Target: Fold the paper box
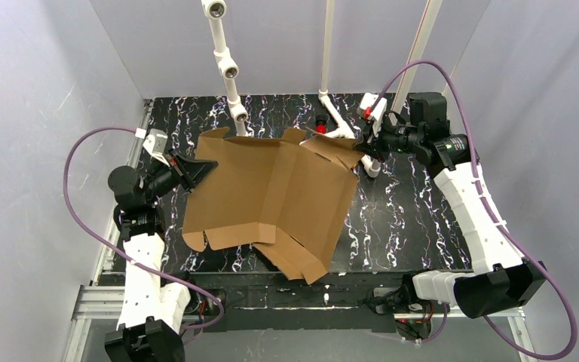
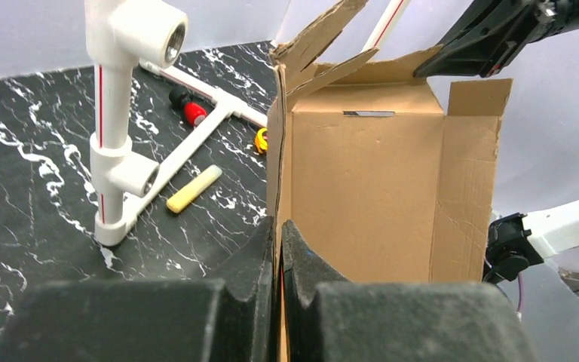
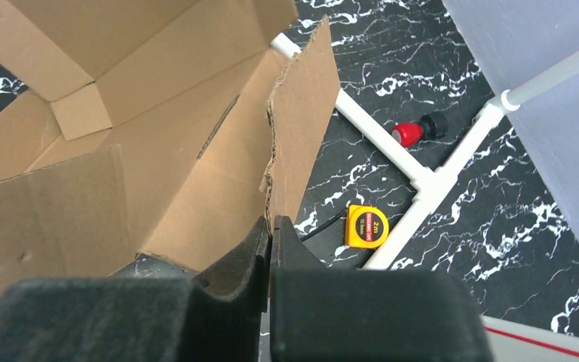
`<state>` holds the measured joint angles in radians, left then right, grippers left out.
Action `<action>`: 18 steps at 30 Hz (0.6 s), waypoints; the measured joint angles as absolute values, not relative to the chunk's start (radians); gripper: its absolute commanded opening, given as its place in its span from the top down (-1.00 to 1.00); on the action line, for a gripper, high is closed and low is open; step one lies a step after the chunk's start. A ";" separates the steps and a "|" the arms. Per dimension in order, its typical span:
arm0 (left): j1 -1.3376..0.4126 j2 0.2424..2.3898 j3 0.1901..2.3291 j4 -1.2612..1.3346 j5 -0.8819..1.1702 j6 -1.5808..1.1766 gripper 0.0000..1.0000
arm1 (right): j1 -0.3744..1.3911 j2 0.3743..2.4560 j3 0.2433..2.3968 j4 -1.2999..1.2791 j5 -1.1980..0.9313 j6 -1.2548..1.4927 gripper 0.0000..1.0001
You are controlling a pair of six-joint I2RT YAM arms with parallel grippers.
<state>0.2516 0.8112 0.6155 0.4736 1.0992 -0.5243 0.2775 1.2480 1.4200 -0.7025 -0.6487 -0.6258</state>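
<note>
The paper box [image 1: 271, 204] is plain brown corrugated cardboard, partly unfolded, held up by both grippers over the middle of the black marbled table with flaps hanging toward the near edge. My left gripper [image 1: 205, 167] is shut on the box's left edge; in the left wrist view [image 2: 280, 230] the cardboard wall [image 2: 369, 188] runs between the fingers. My right gripper [image 1: 363, 148] is shut on a torn flap at the box's far right corner; in the right wrist view [image 3: 271, 225] the flap [image 3: 301, 113] rises from between the fingers.
A white PVC pipe frame [image 1: 230, 72] stands at the back, with pipes [image 3: 422, 181] on the table. A yellow tape measure [image 3: 367, 225], a red cap [image 3: 408, 133] and a yellow stick [image 2: 193, 188] lie near the pipes. Grey walls enclose the table.
</note>
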 measured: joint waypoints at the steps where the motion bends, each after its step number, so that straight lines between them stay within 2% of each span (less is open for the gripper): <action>1: 0.251 0.810 0.635 0.456 1.098 -0.515 1.00 | 0.275 1.248 1.415 -0.697 -0.646 -0.620 0.86; 5: 0.221 0.812 0.761 0.311 1.084 -0.414 1.00 | 0.263 1.251 1.411 -0.676 -0.635 -0.582 0.82; 11: 0.096 0.854 1.043 -0.108 0.956 -0.071 1.00 | 0.261 1.274 1.450 -0.669 -0.691 -0.512 0.70; 18: 0.024 0.872 1.140 -0.338 0.858 0.117 1.00 | 0.261 1.290 1.453 -0.648 -0.737 -0.451 0.65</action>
